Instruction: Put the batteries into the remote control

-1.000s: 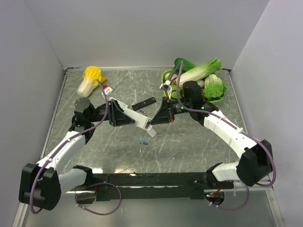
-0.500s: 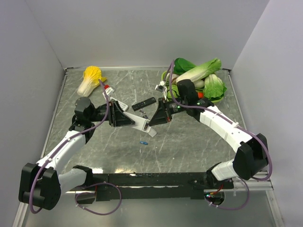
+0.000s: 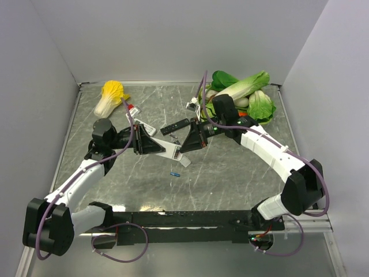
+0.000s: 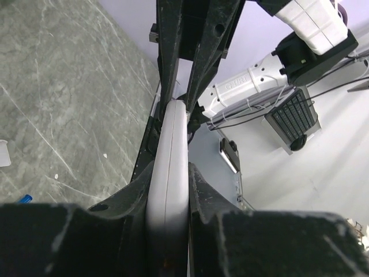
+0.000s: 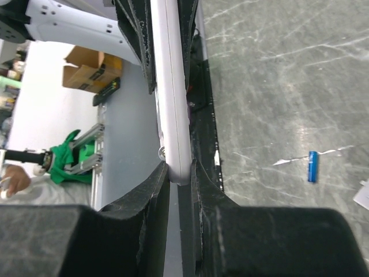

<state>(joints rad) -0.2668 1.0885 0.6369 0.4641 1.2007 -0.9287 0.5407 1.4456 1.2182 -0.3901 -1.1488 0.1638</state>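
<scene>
Left arm (image 3: 78, 176) and right arm (image 3: 268, 154) bend inward, meeting centrally; left tool (image 3: 163, 149) pinches the light-grey rectangular remote control (image 4: 171, 138) and right tool works at its battery compartment.

Yellow cabbage (image 3: 109, 97), leafy greens (image 3: 249, 92) (heaped together), slim black remote (image 3: 174, 126)

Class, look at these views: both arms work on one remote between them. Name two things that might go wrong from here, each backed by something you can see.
1. Only the left jaws pinch the remote control, while the right jaws work at its battery compartment. If the arms move unevenly, it may twist or slip free.
2. A blue battery lies loose on the table and neither arm is free. Letting go with the left arm to fetch it could let the remote fall.
</scene>
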